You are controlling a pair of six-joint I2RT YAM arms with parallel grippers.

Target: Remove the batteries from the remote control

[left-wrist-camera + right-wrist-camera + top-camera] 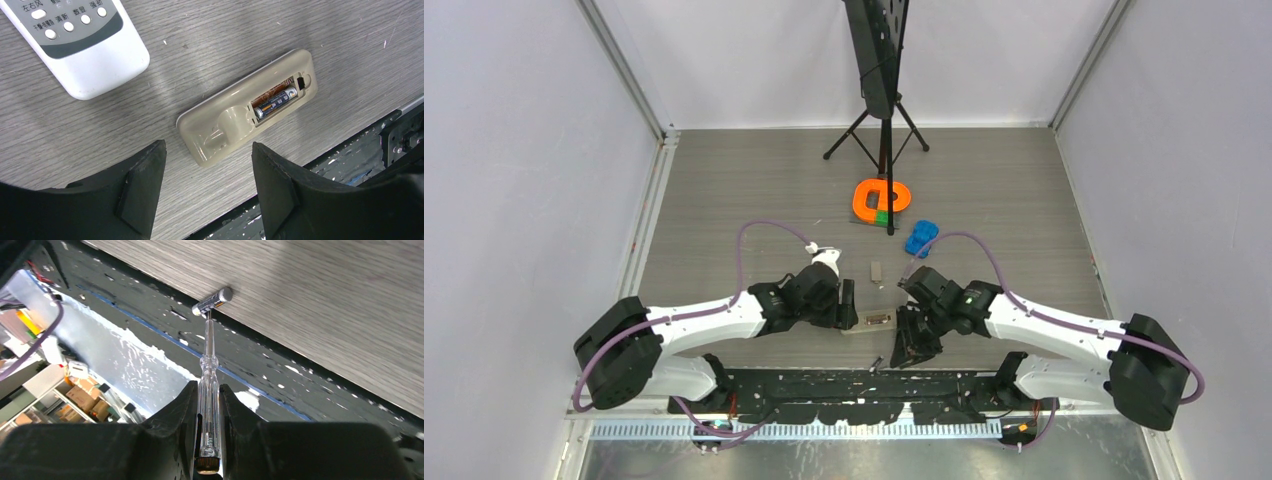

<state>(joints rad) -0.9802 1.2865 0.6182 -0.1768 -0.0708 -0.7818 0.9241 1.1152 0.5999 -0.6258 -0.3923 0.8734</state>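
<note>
While the left gripper hangs with jaws apart over the beige remote, the remote's open bay shows one battery. The slot beside it is partly under the rim and hard to read. Right gripper is clamped on a clear stick tool, tip touching a second battery at the table edge. White remote is cut off by the frame.

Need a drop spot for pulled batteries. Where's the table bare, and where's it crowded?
Bare: far-left table, between the left wall and the stand; also the right side, between the blue item and the right wall. Crowded: the near middle, with the white remote, beige remote, a small cover and a loose battery at the near edge.
</note>
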